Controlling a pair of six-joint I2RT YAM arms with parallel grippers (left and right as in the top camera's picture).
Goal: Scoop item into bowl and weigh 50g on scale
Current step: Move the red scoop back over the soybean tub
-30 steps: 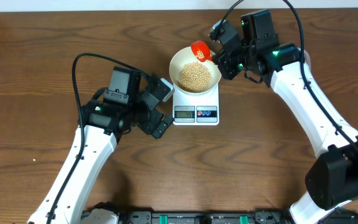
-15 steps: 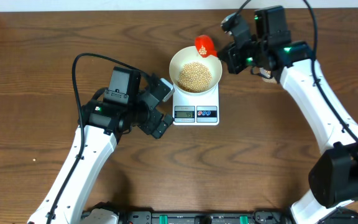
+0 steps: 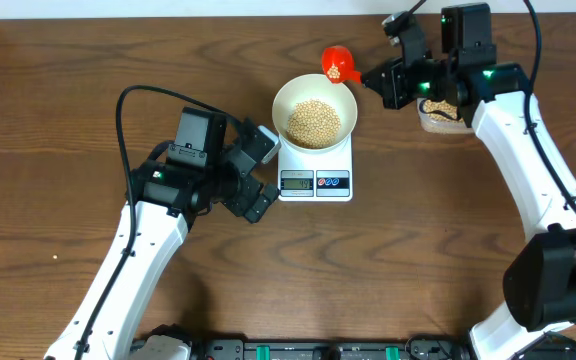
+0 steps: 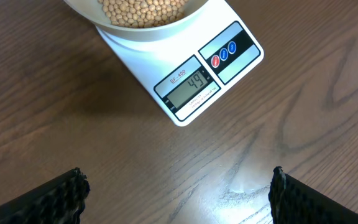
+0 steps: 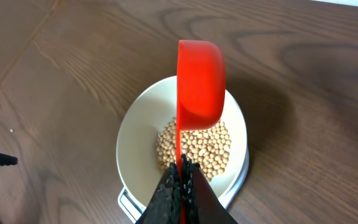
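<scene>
The white bowl (image 3: 288, 92) sits on the white scale (image 3: 315, 181) and holds a heap of beige beans (image 3: 314, 122). The left wrist view shows the scale (image 4: 185, 68), its display reading 49, and the bowl's beans (image 4: 143, 10). My right gripper (image 3: 381, 82) is shut on the handle of a red scoop (image 3: 337, 64), held beyond the bowl's far right rim with a few beans in it. The right wrist view shows the scoop (image 5: 199, 84) above the bowl (image 5: 135, 134) between shut fingers (image 5: 182, 180). My left gripper (image 3: 258, 172) is open and empty, left of the scale.
A clear tub with beans (image 3: 440, 118) stands at the far right, partly hidden under my right arm. Bare wooden table lies around the scale. The left fingers (image 4: 179, 186) frame bare wood below the scale.
My right gripper has drawn the red scoop back and to the right, from over the bowl to beyond its far rim. The left arm has not moved.
</scene>
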